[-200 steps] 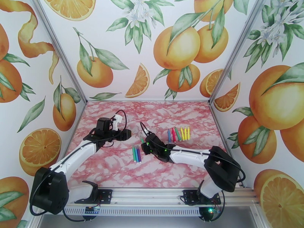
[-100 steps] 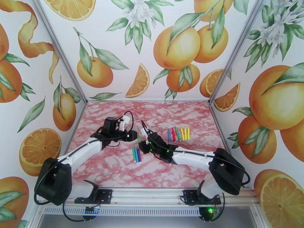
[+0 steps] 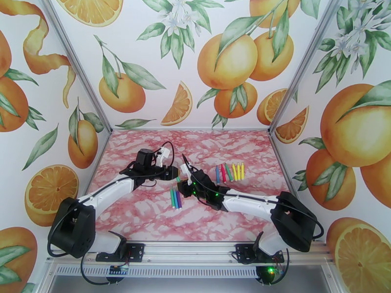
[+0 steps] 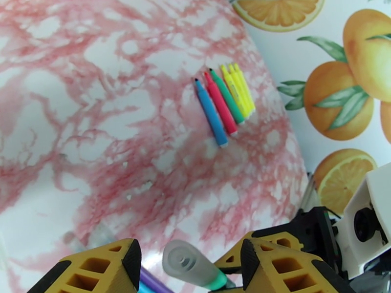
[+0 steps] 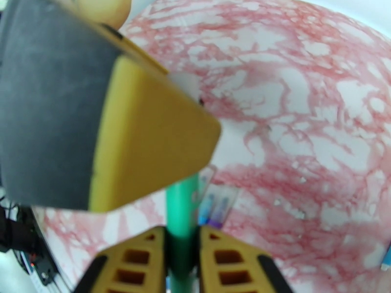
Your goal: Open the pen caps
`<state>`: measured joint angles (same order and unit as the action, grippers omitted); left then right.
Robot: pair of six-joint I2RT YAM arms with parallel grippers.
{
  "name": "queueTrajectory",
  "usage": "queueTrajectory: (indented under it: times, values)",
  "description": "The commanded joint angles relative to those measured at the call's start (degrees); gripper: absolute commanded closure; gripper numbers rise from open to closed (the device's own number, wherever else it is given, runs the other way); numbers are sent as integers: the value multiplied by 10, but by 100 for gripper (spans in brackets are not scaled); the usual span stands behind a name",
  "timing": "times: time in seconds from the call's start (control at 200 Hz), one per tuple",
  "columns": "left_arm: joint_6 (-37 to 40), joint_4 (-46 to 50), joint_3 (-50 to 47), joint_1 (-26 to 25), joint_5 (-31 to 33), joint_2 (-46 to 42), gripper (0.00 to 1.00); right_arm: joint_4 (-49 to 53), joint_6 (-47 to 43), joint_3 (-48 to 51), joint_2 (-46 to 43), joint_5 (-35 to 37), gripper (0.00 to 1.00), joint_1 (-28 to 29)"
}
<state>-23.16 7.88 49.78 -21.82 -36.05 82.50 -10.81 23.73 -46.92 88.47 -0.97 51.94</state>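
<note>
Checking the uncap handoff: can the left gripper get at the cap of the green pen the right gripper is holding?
Likely yes. The right gripper holds the green pen with its clear cap sitting between the open fingers of the left gripper, a gap on each side and nothing between them.

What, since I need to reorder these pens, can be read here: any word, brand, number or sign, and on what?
No text can be read.
Row of pens: plain coloured barrels, no print visible.
Green pen in the right gripper: no lettering visible.
Walls: pictures of oranges, no words.
</note>
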Motion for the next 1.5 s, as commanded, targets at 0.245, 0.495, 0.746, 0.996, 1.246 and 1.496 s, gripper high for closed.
queueTrajectory:
  times: [0.245,0.495,0.746,0.996,1.246,1.496]
  values:
    - [-13,-30,28,-3,-26,16,63,-26,-9,3,-11,-12,80,-3]
    - [-23,-34,28,-4,-35,14,83,-32,-8,8,-15,-9,79,-3]
    - [-28,-39,29,-4,-52,14,94,-42,-5,9,-13,-15,65,-3]
    - [-32,-41,31,-5,-68,5,96,-55,-1,2,-1,-24,64,-3]
    - [-47,-57,22,-4,-65,-11,98,-60,1,0,8,-32,67,-3]
    - [-51,-59,22,-4,-69,-16,99,-69,2,3,11,-38,70,-4]
